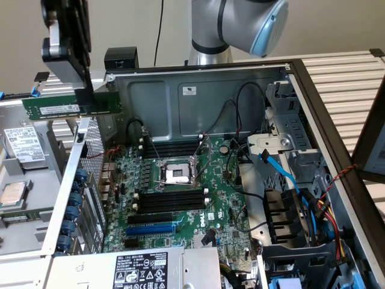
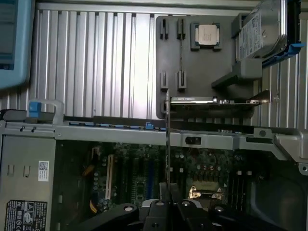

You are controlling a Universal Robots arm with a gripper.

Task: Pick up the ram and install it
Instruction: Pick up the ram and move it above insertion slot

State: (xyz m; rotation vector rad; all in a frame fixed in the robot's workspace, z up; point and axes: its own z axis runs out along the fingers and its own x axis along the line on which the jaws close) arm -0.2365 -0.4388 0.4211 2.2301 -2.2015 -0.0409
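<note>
The black claw (image 1: 86,99) pinches the long, thin green ram stick (image 1: 57,109) by its upper edge, held level and roughly parallel to the long black motherboard slots (image 1: 170,199), which lie lower, toward the exterior view's right.

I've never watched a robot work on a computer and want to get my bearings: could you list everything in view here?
ram: two, one green with a white label, held in the air above the case's side at the exterior view's left, the other standing in the grey tray
motherboard: one, green, lying inside the open case
processor socket: one, silver, middle of the motherboard
black slots: two groups, black, one on each side of the socket
blue slot: one, blue, beside the nearer black group
case: one, grey metal, open
hard drive: one, silver, outside the case at the exterior view's left
blue cable: one, blue, inside the case at the exterior view's right
arm: one, grey with a blue cap, behind the case
hand: one, black, shut on the ram
</note>
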